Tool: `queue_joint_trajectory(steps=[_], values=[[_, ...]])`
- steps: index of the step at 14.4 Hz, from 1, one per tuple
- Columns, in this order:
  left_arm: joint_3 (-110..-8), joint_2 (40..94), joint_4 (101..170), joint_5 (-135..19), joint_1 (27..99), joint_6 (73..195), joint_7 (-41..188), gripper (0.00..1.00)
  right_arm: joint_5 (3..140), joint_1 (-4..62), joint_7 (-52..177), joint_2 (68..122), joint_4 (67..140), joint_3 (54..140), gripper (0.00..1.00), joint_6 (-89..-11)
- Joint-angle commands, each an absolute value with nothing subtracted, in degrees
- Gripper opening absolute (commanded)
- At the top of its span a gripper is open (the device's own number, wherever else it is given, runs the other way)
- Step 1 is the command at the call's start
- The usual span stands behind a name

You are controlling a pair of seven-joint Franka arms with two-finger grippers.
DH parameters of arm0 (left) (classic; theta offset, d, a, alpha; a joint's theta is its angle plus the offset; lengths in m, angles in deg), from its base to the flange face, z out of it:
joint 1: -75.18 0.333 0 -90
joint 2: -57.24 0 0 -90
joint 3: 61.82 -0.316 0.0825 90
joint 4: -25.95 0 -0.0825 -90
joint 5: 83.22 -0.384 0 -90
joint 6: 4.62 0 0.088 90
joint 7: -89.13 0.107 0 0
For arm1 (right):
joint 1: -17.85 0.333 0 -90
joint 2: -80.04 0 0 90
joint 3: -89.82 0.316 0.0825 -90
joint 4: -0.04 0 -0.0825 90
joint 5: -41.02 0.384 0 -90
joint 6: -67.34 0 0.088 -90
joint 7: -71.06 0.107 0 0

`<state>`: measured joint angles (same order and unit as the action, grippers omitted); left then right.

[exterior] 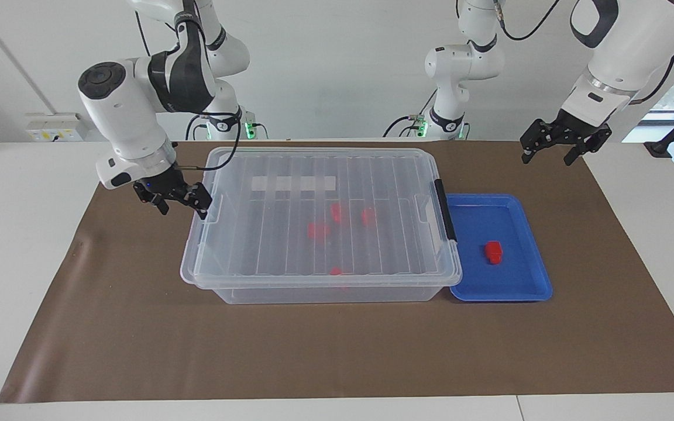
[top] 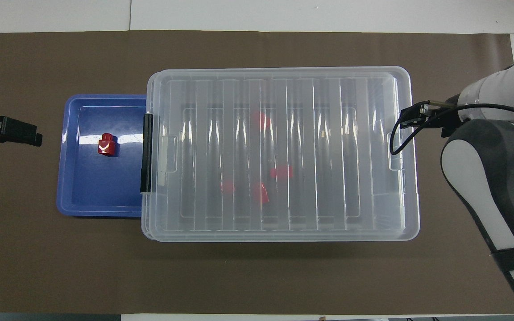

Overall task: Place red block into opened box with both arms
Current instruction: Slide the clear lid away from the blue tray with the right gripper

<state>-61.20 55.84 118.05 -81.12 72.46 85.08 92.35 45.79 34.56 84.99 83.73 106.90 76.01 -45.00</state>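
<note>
Opening the box, first step. The box [exterior: 319, 222] sits mid-mat with its ribbed lid [top: 279, 151] on, so nothing can go in yet. The red block [exterior: 493, 251] you are to move lies alone in the blue tray [exterior: 533, 280], which touches the box at the left arm's end, beside the black latch [exterior: 446, 210]. Several like blocks show through the lid, already inside.

Right gripper [exterior: 180, 199]: fingers spread wide, holding nothing, hanging just beside the lid's edge at the right arm's end of the box; from the overhead view it meets that edge near the lid's moulded handle [top: 394, 151]. You cannot tell from either view whether a finger touches the plastic.

Left gripper [exterior: 554, 146]: also wide open and empty, waiting over the middle of the mat's edge at the left arm's end, well apart from the tray, off its outer side.

Judgement: you are at the approach to the lid, not yet at the block. The next move calls for the right fingers to straddle or hook the lid's lip at the handle and close before any lift. The black latch at the tray end looks closed, so you will likely need the left gripper to free it first. Watch that a lift at one end does not drag the box against the tray.
</note>
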Motion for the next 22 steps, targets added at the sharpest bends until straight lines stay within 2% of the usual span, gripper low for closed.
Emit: queue_joint_trajectory(steps=[1, 9, 22], values=[[-61.9, 55.3, 118.4, -80.1, 72.1, 84.3, 93.1, 1.0, 47.4, 34.9, 85.5, 82.8, 109.6, 76.0, 1.0, -47.3], [-61.9, 55.3, 118.4, -80.1, 72.1, 84.3, 93.1, 1.0, 44.7, 33.9, 77.5, 81.6, 113.1, 75.6, 1.0, -47.7], [-61.9, 55.3, 118.4, -80.1, 72.1, 84.3, 93.1, 1.0, 43.0, 24.4, 60.3, 81.9, 112.6, 75.1, 1.0, -48.5]])
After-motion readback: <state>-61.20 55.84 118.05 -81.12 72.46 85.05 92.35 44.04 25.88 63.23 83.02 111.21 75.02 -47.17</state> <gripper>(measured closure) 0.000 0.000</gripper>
